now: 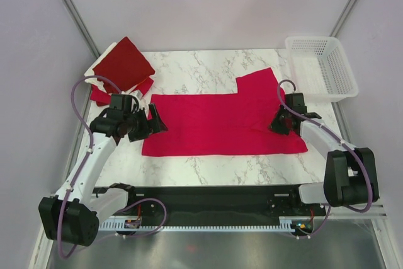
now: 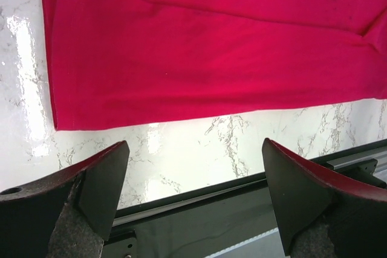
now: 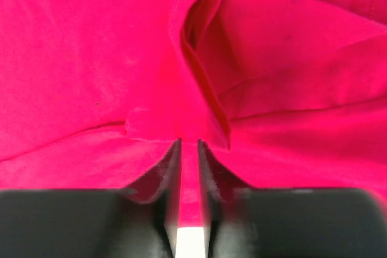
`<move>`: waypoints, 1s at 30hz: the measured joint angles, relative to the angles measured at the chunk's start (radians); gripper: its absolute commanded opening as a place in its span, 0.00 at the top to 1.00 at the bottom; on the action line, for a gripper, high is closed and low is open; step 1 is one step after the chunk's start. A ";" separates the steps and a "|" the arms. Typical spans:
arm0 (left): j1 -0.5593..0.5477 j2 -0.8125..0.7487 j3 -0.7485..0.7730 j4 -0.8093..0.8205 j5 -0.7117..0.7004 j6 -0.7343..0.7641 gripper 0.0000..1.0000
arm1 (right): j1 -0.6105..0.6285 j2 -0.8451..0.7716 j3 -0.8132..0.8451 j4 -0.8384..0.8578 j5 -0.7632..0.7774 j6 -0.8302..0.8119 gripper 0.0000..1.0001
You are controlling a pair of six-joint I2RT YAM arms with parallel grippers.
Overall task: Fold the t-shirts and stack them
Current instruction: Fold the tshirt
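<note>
A bright crimson t-shirt (image 1: 220, 124) lies spread and partly folded across the marble table, one sleeve pointing to the back right. My left gripper (image 1: 156, 118) hovers at the shirt's left edge, wide open and empty. In the left wrist view its fingers (image 2: 103, 179) frame bare marble, with the crimson t-shirt (image 2: 199, 58) beyond them. My right gripper (image 1: 280, 123) sits on the shirt's right end. In the right wrist view this gripper (image 3: 189, 142) is slightly open and empty at a raised fold of the crimson t-shirt (image 3: 121, 58). A stack of folded t-shirts (image 1: 123, 64), dark red on top, rests at the back left corner.
A white lattice basket (image 1: 321, 67) stands off the table's back right corner. A black rail (image 1: 208, 200) runs along the table's near edge between the arm bases. Grey walls close in on the left and right.
</note>
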 measured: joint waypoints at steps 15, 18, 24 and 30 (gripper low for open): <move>0.000 -0.003 0.000 -0.008 -0.008 0.002 0.04 | 0.019 0.034 0.000 0.024 0.111 -0.015 0.50; 0.000 -0.003 0.000 -0.008 -0.013 0.002 0.04 | 0.019 0.034 -0.002 0.031 0.118 -0.020 0.50; 0.000 -0.003 0.000 -0.008 -0.030 0.002 0.05 | 0.019 0.053 -0.009 0.063 0.125 -0.028 0.64; 0.000 -0.003 0.000 -0.010 -0.038 0.002 0.05 | 0.019 0.100 -0.004 0.083 0.118 -0.038 0.95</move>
